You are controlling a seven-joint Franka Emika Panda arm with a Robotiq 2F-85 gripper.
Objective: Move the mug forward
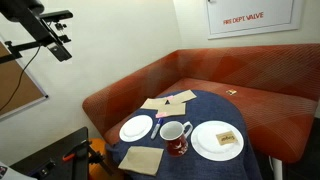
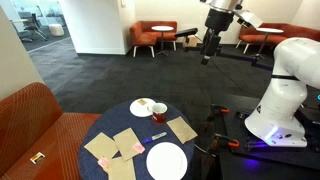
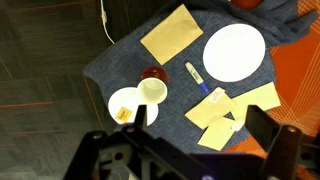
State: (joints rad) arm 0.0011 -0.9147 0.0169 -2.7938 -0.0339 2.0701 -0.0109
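Note:
The dark red mug with a white inside stands upright on the round blue-covered table, between two white plates. It also shows in an exterior view and in the wrist view, close beside the plate that holds a small yellow item. My gripper is open and empty, high above the table, with the mug below and to the side of one finger. It appears far from the table in both exterior views.
An empty white plate, a brown napkin, several yellow napkins and a marker lie on the table. An orange bench wraps round it. The robot base stands beside the table.

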